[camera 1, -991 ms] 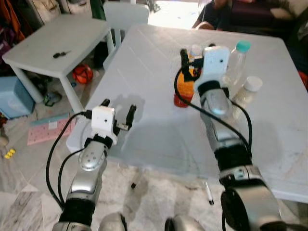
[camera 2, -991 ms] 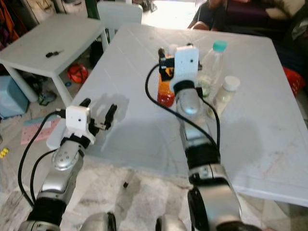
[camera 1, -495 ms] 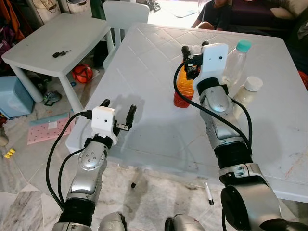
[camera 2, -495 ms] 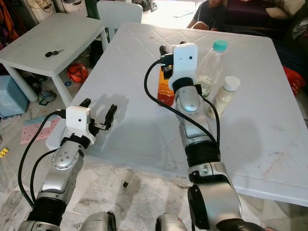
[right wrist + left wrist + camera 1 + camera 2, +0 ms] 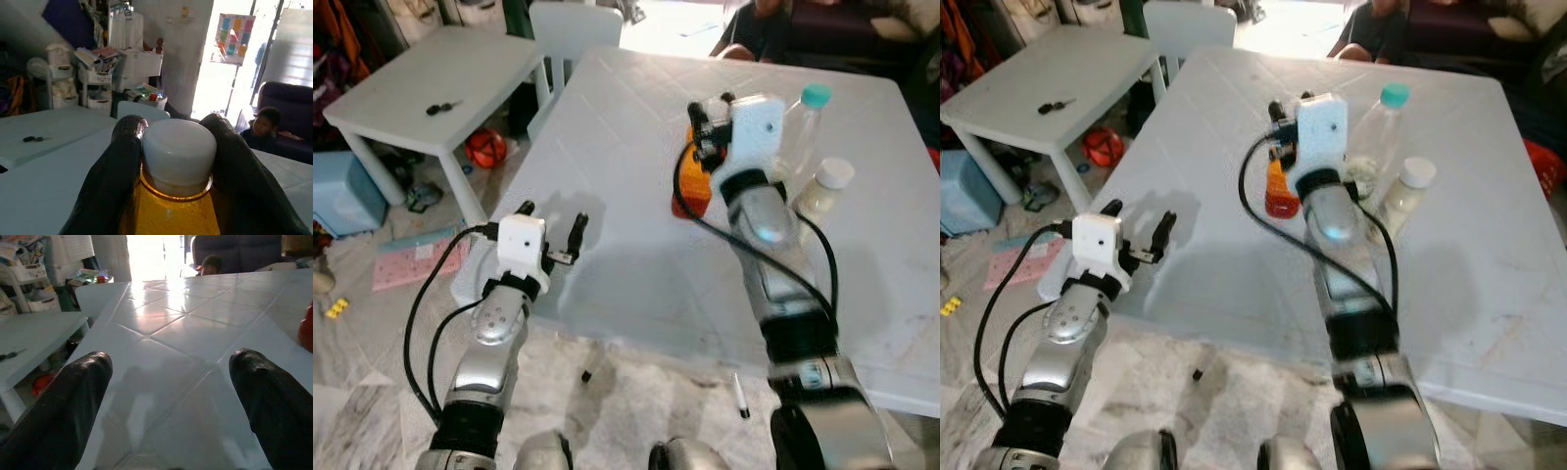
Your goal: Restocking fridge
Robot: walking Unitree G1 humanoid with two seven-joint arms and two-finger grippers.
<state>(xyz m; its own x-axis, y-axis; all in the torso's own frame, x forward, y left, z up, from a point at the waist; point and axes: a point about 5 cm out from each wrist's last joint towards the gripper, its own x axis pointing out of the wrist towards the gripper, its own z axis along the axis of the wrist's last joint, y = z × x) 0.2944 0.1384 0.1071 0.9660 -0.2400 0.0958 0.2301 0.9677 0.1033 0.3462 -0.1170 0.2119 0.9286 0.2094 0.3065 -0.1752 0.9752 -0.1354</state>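
Since half a second ago, little has been shifted on the white table (image 5: 636,284): the orange juice bottle (image 5: 1279,192) is seen in about the same spot, upright near the table's middle, and the head camera's picture has been slightly tilted and blurred. The right gripper (image 5: 178,161) is closed around the bottle's neck, one black finger pressed to each side just below the white cap (image 5: 179,149). From the wrist camera the bottle is shown as clear plastic filled with bright orange liquid, topped by a smooth, rounded white cap; lower down the liquid is seen to darken toward red near the base.

Just beside the juice bottle, on the robot's right, a clear bottle with a teal cap (image 5: 800,127) is stood upright, and a smaller pale bottle with a white lid (image 5: 822,191) is placed next to it.

The left gripper (image 5: 551,230) is held over the table's near left edge, well apart from the bottles, with its two fingers (image 5: 63,406) spread wide and nothing between them.

A smaller white side table (image 5: 431,83) is set to the robot's left, with a small dark object (image 5: 440,108) lying on it. A seated person (image 5: 264,128) is partly seen beyond the far edge of the table.
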